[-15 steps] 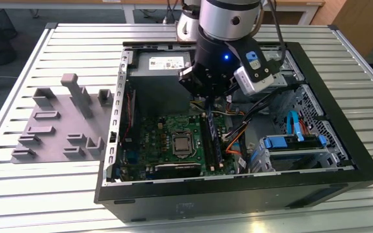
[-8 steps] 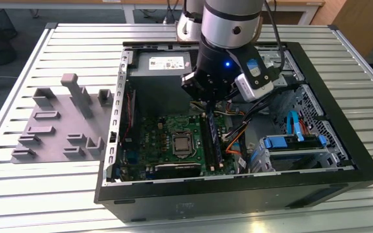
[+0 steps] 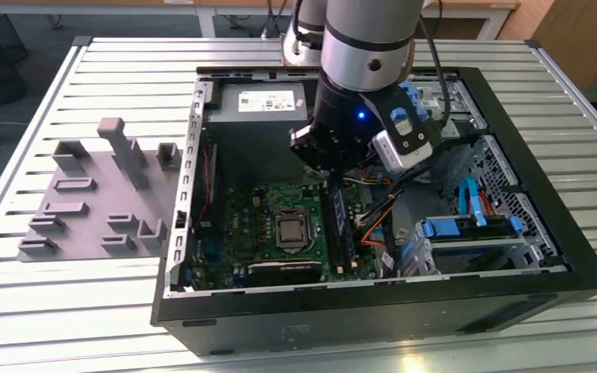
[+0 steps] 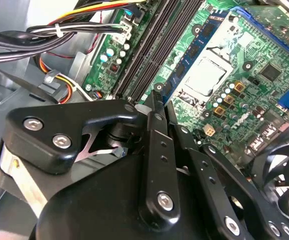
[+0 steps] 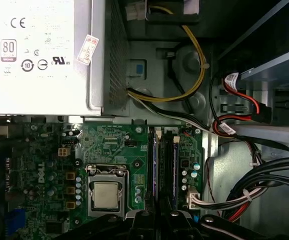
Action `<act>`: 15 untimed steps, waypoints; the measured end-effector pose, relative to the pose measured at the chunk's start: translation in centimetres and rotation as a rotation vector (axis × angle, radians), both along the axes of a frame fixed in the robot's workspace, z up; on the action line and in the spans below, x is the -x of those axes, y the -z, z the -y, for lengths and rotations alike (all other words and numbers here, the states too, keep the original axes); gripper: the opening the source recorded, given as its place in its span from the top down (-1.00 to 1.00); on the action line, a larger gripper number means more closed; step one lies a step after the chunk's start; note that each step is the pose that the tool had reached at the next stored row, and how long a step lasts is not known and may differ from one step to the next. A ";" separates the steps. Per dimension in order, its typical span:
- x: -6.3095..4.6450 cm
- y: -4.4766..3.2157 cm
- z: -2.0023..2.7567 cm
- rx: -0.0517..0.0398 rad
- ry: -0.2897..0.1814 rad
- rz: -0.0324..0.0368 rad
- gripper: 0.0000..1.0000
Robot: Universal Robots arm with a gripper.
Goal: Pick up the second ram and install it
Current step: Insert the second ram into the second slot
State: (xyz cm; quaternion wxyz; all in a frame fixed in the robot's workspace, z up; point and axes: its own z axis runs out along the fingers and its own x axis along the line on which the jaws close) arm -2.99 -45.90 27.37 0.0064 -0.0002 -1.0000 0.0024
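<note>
- The computer case (image 3: 382, 311) lies open on a slatted table (image 3: 122, 70). The processor socket (image 3: 291, 230) sits about mid-way across its floor.
- The arm (image 3: 366, 47) reaches down into the case and ends just beyond the socket, on the exterior view's right of it.
- A grey parts holder (image 3: 91, 194) rests on the table well away from the socket, outside the case wall. I see no stick in it.
- The power supply (image 5: 39, 55) fills the corner of the case behind the socket and is clear of the work.
- The motherboard (image 5: 114, 145) carries the socket (image 5: 107, 195), with the memory slots just beside it.
- Black, red and yellow cables (image 5: 264, 175) run past the slots on the side away from the socket. In the second wrist view they pass close to the gripper's body, and I judge them the likeliest snag.
- Light-blue drive brackets (image 3: 454, 227) stand farther out than the cables.
- The gripper (image 4: 157, 95) hangs at the end of the slot row beside the socket. Its fingers are drawn narrow, and a stick's edge is pinched between them.
- The second ram (image 5: 154, 165), as I take it, is held in the gripper's fingers, above the slots. Its chips face the socket in the second wrist view (image 4: 197, 45).
- Another blue edge (image 5: 176, 165) shows in a slot farther from the socket.
- Judged step: installing, with the stick still held, not yet seated in its slot. Seating calls for straight, even downward pressure until both end latches close.
</note>
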 end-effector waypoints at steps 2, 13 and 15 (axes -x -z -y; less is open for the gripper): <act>0.0 0.37 0.08 0.0001 0.001 -0.0001 0.72; 0.0 1.47 0.32 0.0003 0.003 -0.0006 0.72; 0.0 1.53 0.32 0.0001 0.003 -0.0005 0.72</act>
